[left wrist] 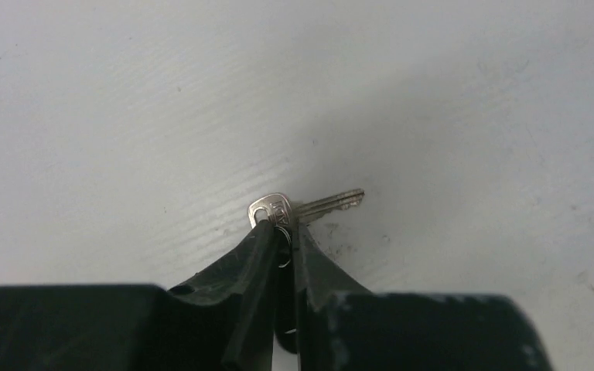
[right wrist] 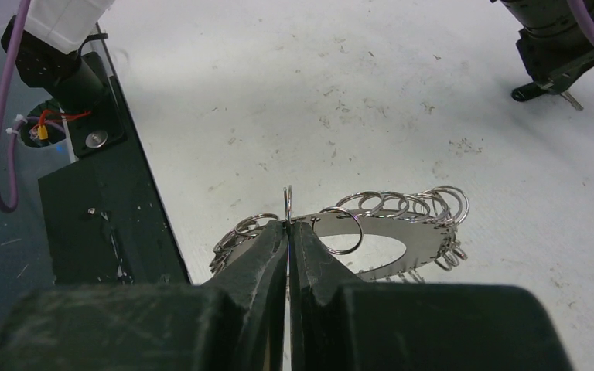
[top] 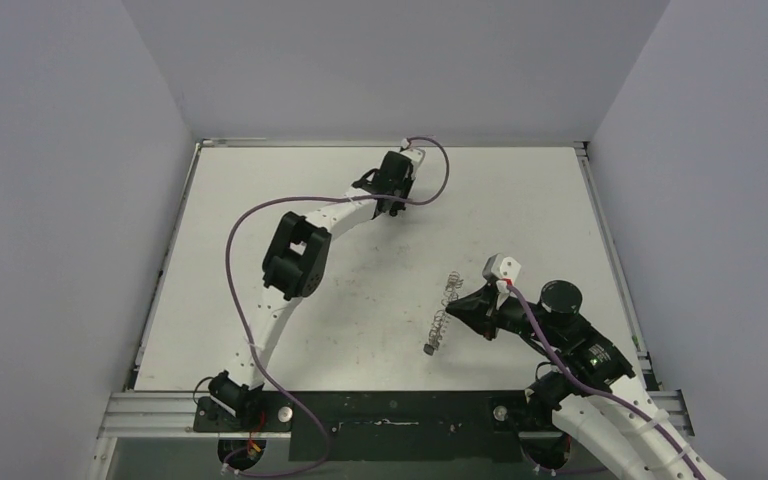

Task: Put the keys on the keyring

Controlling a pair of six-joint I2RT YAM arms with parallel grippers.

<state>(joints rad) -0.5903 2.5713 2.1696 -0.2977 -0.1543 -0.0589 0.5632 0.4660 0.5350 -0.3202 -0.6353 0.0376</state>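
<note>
Right claw (right wrist: 288, 224) sits clenched on one small loop of the keyring (right wrist: 433, 239), near the front of the desk (top: 520, 200). Left claw (left wrist: 282, 232), well apart at the far side, pinches a key (left wrist: 309, 205) by its head, blade poking out sideways. Top view shows that gap; only the wrist views show the grips.

Bare table (top: 520, 200) lies between left arm (top: 295, 255) and right arm (top: 560, 320); nothing stands in the way there.
</note>
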